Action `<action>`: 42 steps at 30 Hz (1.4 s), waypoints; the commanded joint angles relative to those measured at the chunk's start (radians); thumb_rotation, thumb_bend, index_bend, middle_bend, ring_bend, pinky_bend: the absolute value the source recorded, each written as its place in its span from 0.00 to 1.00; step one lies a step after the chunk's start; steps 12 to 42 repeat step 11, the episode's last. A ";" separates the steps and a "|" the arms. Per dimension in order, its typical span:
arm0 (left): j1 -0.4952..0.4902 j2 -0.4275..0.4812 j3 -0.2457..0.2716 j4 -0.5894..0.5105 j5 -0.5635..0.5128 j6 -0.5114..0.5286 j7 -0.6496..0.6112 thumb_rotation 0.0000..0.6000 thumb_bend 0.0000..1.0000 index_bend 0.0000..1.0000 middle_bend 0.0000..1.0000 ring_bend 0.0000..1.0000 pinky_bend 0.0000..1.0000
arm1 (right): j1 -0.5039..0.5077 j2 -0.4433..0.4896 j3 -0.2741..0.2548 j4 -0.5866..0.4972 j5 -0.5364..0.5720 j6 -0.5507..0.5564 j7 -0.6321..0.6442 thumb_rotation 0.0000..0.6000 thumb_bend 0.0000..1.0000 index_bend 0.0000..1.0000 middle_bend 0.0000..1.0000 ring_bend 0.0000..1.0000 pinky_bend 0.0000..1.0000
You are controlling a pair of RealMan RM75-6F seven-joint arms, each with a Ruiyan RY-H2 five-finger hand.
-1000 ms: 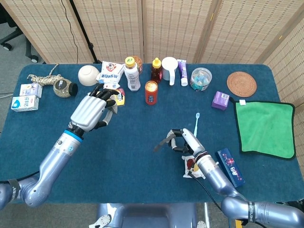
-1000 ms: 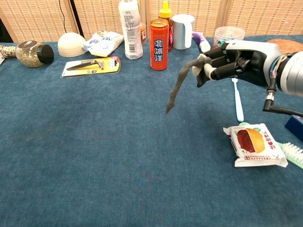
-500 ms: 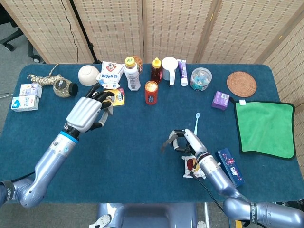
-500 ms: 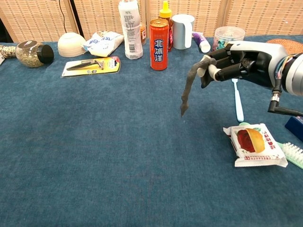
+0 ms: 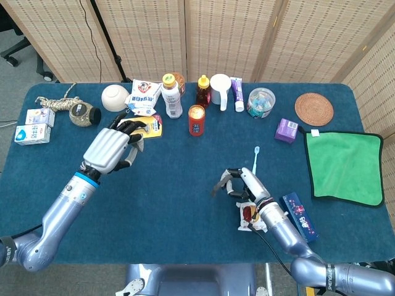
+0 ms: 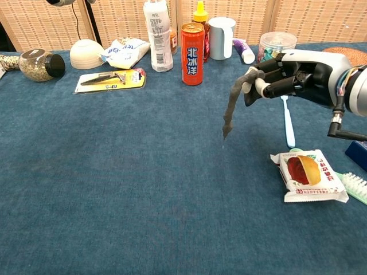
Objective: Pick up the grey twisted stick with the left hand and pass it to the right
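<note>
— Which colours are seen on the table point(image 5: 179, 185)?
— Dark blue cloth is seen throughout. A grey stick point(image 6: 232, 107) is held by the silver right hand point(image 6: 292, 75).
— And elsewhere?
— A red can point(image 6: 192, 46) with white lettering, a green towel point(image 5: 345, 166) edged in black, and a purple box point(image 5: 286, 130) are shown.

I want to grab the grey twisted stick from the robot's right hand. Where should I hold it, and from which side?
Probably take the grey twisted stick by its free lower half. The right hand pinches only the top end, and the rest hangs down clear above the blue tablecloth. Come from the robot's left side, where nothing stands close; the white toothbrush and the hand crowd the other side.
</note>
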 commanded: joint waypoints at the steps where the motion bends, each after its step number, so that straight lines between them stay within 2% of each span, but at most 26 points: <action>1: 0.004 0.000 0.005 0.003 0.004 -0.003 -0.002 1.00 0.59 0.61 0.22 0.18 0.00 | -0.001 0.004 -0.001 -0.001 0.000 -0.004 0.002 1.00 0.71 0.67 0.53 0.38 0.12; 9: 0.014 -0.001 0.010 0.013 0.016 -0.005 -0.012 1.00 0.58 0.57 0.22 0.17 0.00 | -0.008 0.012 0.001 0.000 -0.003 -0.007 0.015 1.00 0.71 0.63 0.51 0.35 0.10; 42: 0.016 -0.001 0.011 0.016 0.019 -0.007 -0.015 1.00 0.59 0.57 0.22 0.17 0.00 | -0.008 0.013 0.001 0.002 -0.004 -0.009 0.017 1.00 0.71 0.63 0.51 0.35 0.10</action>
